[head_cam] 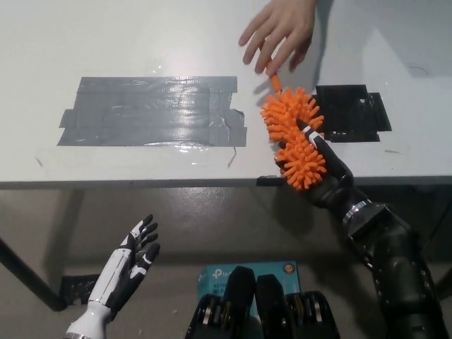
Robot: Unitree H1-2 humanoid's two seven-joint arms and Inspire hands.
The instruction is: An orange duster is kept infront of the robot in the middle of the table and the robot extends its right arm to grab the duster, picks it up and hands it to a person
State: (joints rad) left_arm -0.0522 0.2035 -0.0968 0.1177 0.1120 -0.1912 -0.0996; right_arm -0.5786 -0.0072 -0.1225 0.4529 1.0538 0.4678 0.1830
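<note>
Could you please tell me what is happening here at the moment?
The robot's black right hand is shut on the fluffy head of an orange duster, holding it above the near edge of the white table. A person's hand reaches in from the far side, fingers spread over the tip of the duster's handle, which looks like a handover about to happen. The white left hand is held open in front of the table's near edge, at the lower left.
</note>
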